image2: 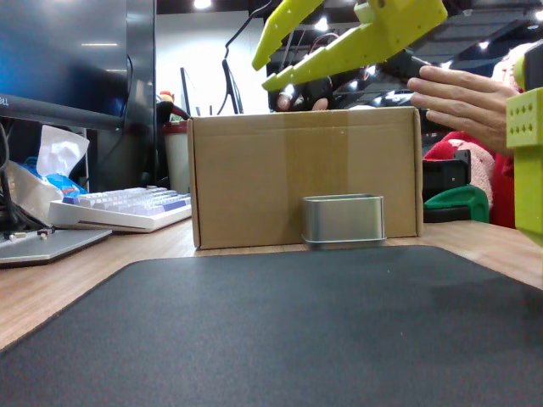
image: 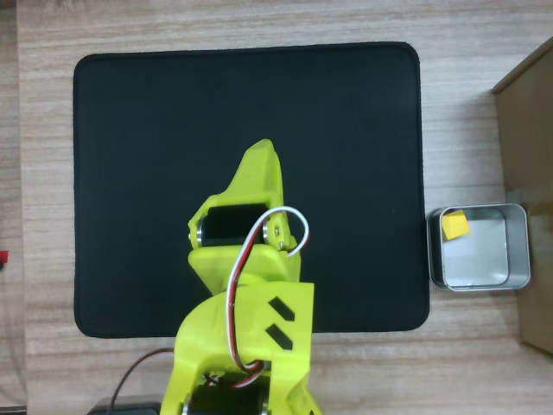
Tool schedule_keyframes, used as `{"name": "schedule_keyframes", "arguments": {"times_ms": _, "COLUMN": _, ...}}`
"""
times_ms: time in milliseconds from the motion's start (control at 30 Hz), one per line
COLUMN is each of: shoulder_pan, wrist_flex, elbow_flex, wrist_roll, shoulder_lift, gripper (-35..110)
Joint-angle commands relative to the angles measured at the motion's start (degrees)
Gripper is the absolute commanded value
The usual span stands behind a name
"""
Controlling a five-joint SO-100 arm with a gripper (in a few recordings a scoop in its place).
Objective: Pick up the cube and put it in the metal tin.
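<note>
The small yellow cube (image: pixel 455 226) lies inside the metal tin (image: pixel 517 251), in the corner nearest the mat and farthest from the arm's base. In the fixed view the silver tin (image2: pixel 344 221) stands in front of the box, and its wall hides the cube. My lime-yellow gripper (image2: pixel 260 76) hangs high above the table, open, with nothing between its fingers. From overhead the gripper (image: pixel 262 154) is over the middle of the black mat, well left of the tin.
A black mat (image: pixel 155 173) covers most of the wooden table. A brown cardboard box (image2: pixel 297 174) stands just behind the tin, also seen as the box (image: pixel 529 164) at the right edge. A person's hand (image2: pixel 462 102) is raised in the air beyond the box. A keyboard (image2: pixel 119 208) sits left.
</note>
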Motion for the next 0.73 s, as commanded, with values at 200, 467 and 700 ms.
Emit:
{"name": "schedule_keyframes", "arguments": {"times_ms": 200, "shoulder_pan": 0.4, "wrist_flex": 1.1, "elbow_flex": 12.6, "wrist_roll": 1.6, "shoulder_lift": 11.5, "gripper": 0}}
{"name": "schedule_keyframes", "arguments": {"times_ms": 467, "shoulder_pan": 0.9, "wrist_flex": 0.6, "elbow_flex": 19.3, "wrist_roll": 1.5, "shoulder_lift": 14.9, "gripper": 0}}
{"name": "schedule_keyframes", "arguments": {"times_ms": 700, "shoulder_pan": 1.4, "wrist_flex": -1.1, "elbow_flex": 25.1, "wrist_roll": 1.8, "shoulder_lift": 14.9, "gripper": 0}}
